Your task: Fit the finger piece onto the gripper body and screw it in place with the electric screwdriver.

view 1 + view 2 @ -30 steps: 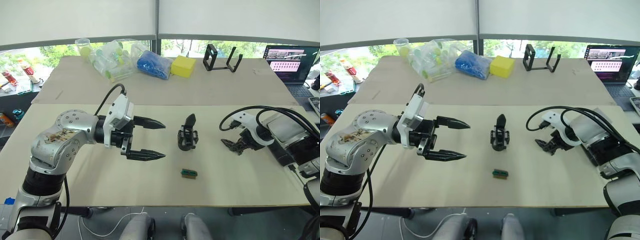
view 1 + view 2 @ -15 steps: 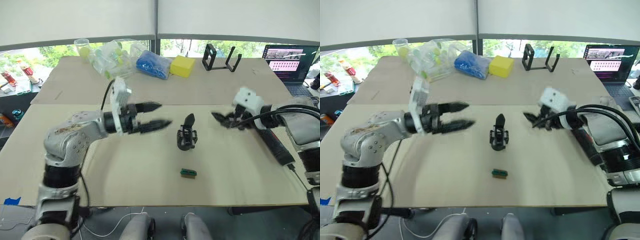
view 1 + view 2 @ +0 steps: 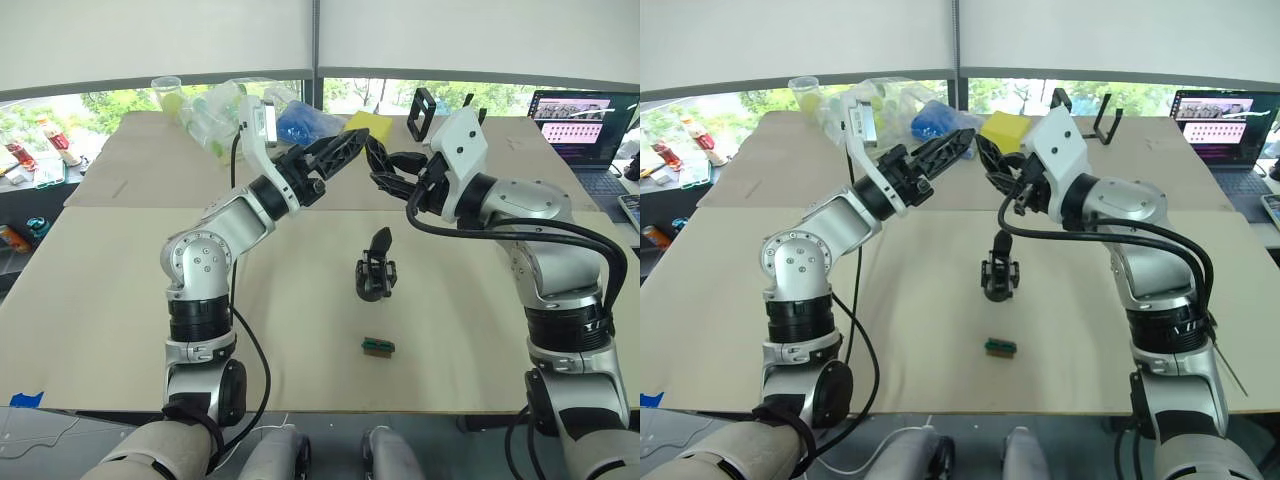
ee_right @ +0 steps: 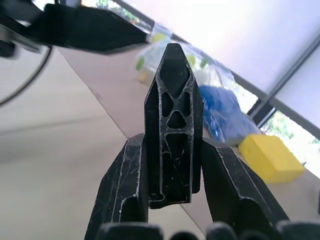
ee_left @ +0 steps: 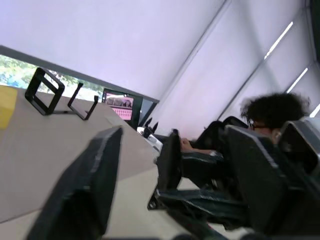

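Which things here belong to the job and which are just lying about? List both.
Job: finger piece, held in the right gripper; gripper body.
Lying about: green-and-black block, yellow block, blue bag, wire stand, laptop.

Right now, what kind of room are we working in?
Probably an office or lab workspace. Two plain tables stand by a wide window with pulled-down blinds, an open laptop sits at the right, and a person sits nearby.

The gripper body [image 3: 375, 275] stands on the table [image 3: 120, 300]. Relative to it: green-and-black block [image 3: 377, 346] in front; wire-frame stand [image 3: 1100, 118] and yellow block [image 3: 1002, 130] behind; laptop [image 3: 583, 127] behind-right.
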Action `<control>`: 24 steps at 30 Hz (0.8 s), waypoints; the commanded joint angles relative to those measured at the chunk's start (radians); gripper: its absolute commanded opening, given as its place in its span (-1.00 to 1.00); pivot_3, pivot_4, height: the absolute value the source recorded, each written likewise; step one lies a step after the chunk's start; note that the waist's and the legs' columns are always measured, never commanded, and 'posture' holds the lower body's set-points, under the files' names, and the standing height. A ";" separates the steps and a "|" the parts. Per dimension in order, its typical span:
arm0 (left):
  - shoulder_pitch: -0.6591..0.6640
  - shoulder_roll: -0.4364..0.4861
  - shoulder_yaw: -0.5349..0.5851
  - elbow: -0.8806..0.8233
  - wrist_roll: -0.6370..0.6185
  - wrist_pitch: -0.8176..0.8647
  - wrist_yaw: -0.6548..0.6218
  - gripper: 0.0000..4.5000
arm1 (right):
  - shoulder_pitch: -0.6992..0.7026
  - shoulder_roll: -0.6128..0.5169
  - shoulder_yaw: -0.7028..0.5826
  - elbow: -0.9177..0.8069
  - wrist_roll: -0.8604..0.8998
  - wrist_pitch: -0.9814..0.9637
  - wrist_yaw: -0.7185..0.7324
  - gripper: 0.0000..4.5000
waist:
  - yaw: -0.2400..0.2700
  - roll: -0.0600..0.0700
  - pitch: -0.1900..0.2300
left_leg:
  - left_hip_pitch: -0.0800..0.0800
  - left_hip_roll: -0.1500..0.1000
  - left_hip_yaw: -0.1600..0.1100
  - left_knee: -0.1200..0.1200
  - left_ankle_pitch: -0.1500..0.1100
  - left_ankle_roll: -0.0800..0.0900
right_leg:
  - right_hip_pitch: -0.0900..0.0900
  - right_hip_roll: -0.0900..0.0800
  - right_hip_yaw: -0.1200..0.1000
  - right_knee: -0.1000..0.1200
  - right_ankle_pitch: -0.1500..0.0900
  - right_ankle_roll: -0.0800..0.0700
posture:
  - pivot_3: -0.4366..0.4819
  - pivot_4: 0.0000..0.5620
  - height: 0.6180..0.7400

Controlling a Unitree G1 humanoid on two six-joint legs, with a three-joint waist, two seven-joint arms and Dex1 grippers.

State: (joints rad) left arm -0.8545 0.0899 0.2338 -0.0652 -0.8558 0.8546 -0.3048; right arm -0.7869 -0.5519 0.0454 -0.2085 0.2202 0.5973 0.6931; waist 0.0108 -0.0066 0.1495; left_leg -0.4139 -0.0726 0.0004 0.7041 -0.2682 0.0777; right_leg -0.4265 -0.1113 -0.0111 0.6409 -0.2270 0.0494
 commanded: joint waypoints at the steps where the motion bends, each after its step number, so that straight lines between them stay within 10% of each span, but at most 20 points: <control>1: -0.009 -0.003 -0.032 -0.030 0.011 -0.023 -0.006 -0.06 | -0.006 0.013 -0.029 -0.085 0.031 0.018 -0.024 -0.50 | 0.000 0.000 0.000 | 0.000 0.000 0.000 0.000 0.000 0.000 | 0.000 0.000 0.000 0.000 0.000 0.000 | -0.05 -0.47 1.00; 11: 0.007 -0.023 -0.029 -0.059 -0.015 -0.050 0.003 -0.06 | 0.006 0.022 -0.010 -0.137 0.058 0.049 -0.021 -0.50 | 0.001 0.000 0.000 | 0.000 0.000 0.000 0.000 0.000 0.000 | 0.000 0.001 0.000 0.000 0.000 0.000 | -0.05 -0.47 1.00; 17: 0.000 -0.032 -0.003 -0.059 -0.063 -0.054 0.016 -1.00 | 0.007 0.021 -0.013 -0.143 0.058 0.059 -0.028 -0.50 | 0.000 0.000 0.000 | 0.000 0.000 0.000 0.000 0.000 0.000 | 0.000 0.000 0.000 0.000 0.000 0.000 | -0.05 -0.47 1.00; 24: 0.001 -0.021 -0.019 -0.048 -0.050 -0.059 0.016 -1.00 | 0.022 -0.008 0.008 -0.150 0.013 0.001 -0.034 -0.50 | 0.001 0.000 0.000 | 0.000 0.000 0.000 0.000 0.000 0.000 | 0.000 0.001 0.000 0.000 0.000 0.000 | -0.05 -0.47 1.00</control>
State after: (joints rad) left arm -0.8379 0.0573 0.2008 -0.0895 -0.8927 0.8212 -0.2755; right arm -0.7678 -0.5408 0.0667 -0.3176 0.2421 0.6377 0.6523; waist 0.0121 -0.0066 0.1495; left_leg -0.4140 -0.0727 0.0003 0.7040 -0.2682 0.0777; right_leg -0.4265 -0.1106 -0.0109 0.6409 -0.2270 0.0493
